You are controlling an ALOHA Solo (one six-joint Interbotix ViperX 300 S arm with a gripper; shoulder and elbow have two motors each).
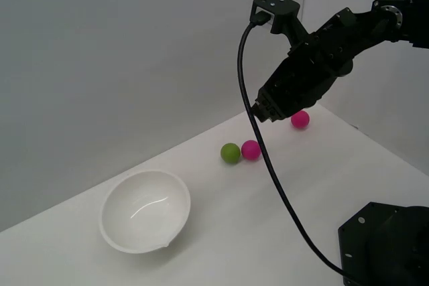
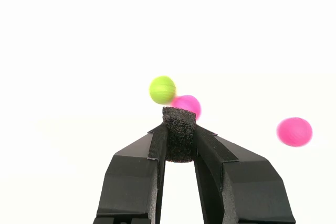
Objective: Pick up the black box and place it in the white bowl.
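In the wrist view my gripper [image 2: 179, 135] is shut on the black box [image 2: 179, 129], a small matte black foam cube pinched between the two fingertips. In the exterior view the gripper [image 1: 263, 112] hangs in the air above the table, higher than the balls and well to the exterior view's right of the white bowl [image 1: 145, 209]; the box itself cannot be made out there. The bowl is glossy, deep and empty, and it sits on the white table near the exterior view's left.
A green ball [image 1: 230, 153] and a pink ball [image 1: 251, 149] touch each other below the gripper; both show in the wrist view [image 2: 163, 89] [image 2: 187, 104]. Another pink ball [image 1: 300, 119] lies farther back. The black robot base block [image 1: 385, 244] stands at the front right.
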